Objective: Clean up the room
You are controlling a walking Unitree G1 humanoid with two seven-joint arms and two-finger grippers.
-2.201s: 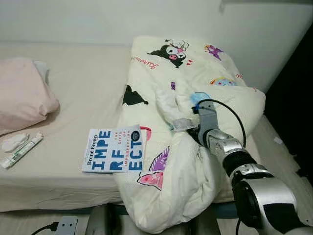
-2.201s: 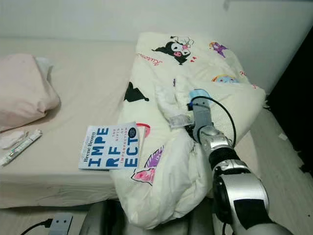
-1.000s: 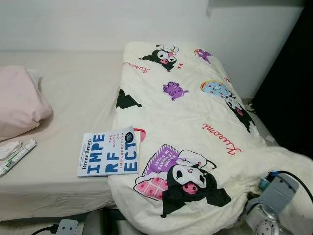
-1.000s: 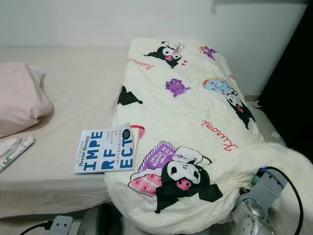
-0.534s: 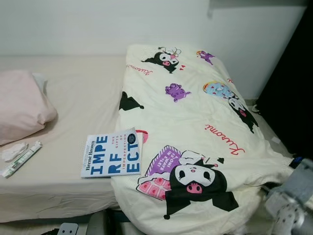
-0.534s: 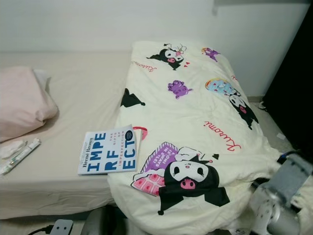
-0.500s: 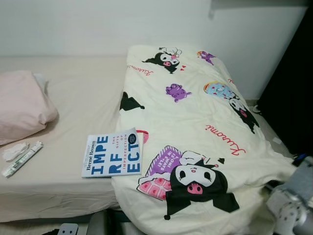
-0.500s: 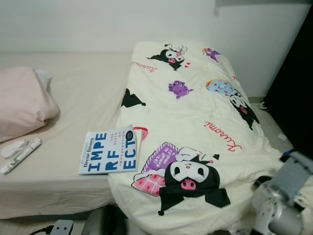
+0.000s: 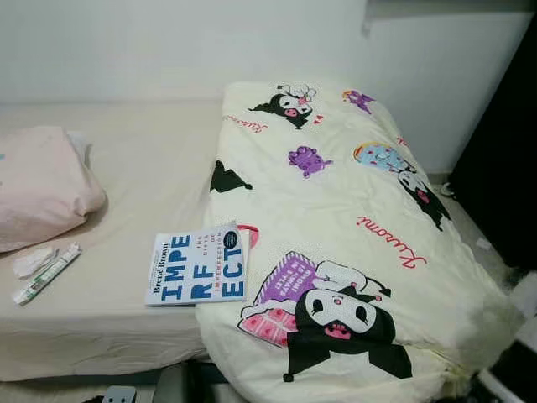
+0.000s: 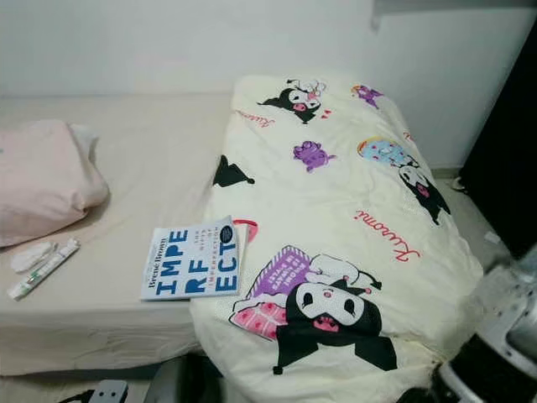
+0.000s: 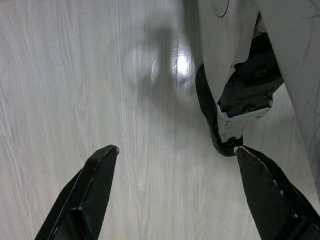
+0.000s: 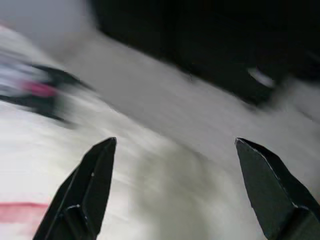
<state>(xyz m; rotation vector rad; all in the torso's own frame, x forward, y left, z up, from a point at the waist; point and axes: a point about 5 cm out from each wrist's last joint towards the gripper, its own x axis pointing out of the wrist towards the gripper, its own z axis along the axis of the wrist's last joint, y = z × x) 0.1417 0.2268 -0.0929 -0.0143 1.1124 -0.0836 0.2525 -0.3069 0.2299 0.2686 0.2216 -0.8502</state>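
A cream blanket (image 9: 352, 218) with cartoon prints lies spread flat over the right half of the bed (image 9: 143, 168), its front edge hanging over the side. A blue and white book (image 9: 195, 269) rests on the mattress against the blanket's left edge. My right arm (image 10: 499, 344) is at the blanket's front right corner. In the blurred right wrist view my right gripper (image 12: 175, 141) is open and holds nothing, with blanket (image 12: 35, 170) below it. My left gripper (image 11: 176, 148) hangs open above the wooden floor (image 11: 75, 75).
A pink pillow (image 9: 42, 185) lies at the bed's left end, with a white tube (image 9: 46, 274) and a crumpled tissue (image 9: 32, 262) near the front edge. A power strip (image 10: 105, 390) sits on the floor below. A dark opening (image 9: 503, 151) stands to the right.
The bunched blanket that my right gripper held has been pulled out flat towards the front right. The right gripper has let go and moved up and out to the right.
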